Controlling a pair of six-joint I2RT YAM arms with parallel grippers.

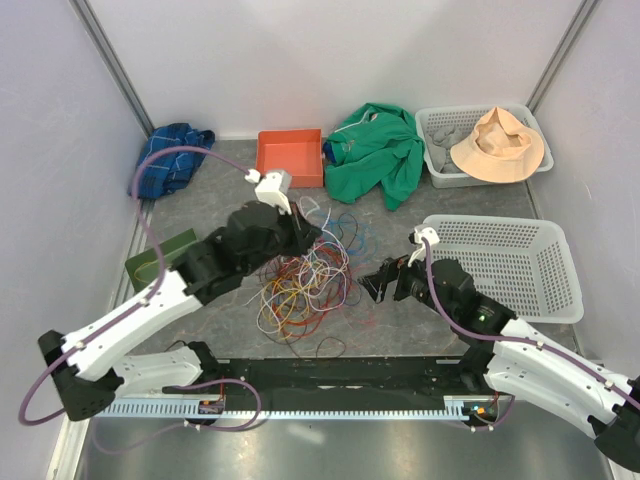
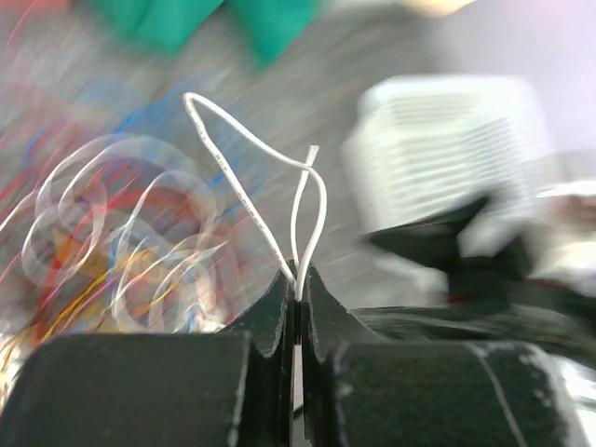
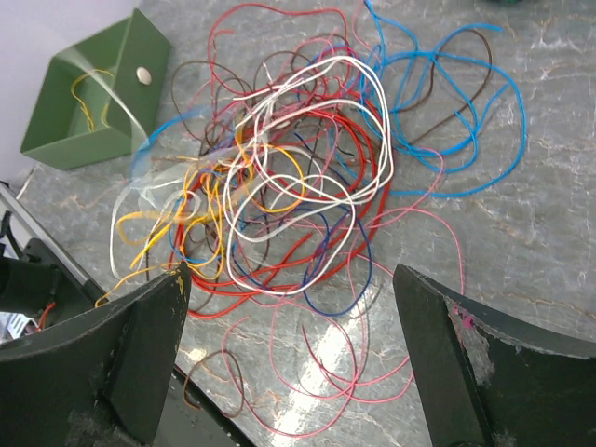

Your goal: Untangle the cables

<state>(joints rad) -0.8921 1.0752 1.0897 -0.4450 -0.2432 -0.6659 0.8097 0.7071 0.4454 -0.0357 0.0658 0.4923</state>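
Left claw (image 2: 296,276) pinches a white cable (image 2: 224,166); right claw (image 3: 291,279) gapes wide.

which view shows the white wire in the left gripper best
Left wrist view: the white wire is sharp, pinched in the shut left gripper. From above it cannot be told apart; the right wrist shows only the cable pile.

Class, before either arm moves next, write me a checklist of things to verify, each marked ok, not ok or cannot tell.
1. Left claw shut on a white cable: ok.
2. Right claw open, facing the tangle: ok.
3. White cable free of the tangle: cannot tell; the left wrist view is blurred.
4. Tangle separated into single strands: not ok; it lies heaped together.
5. Claws apart from each other: ok, seen from above.
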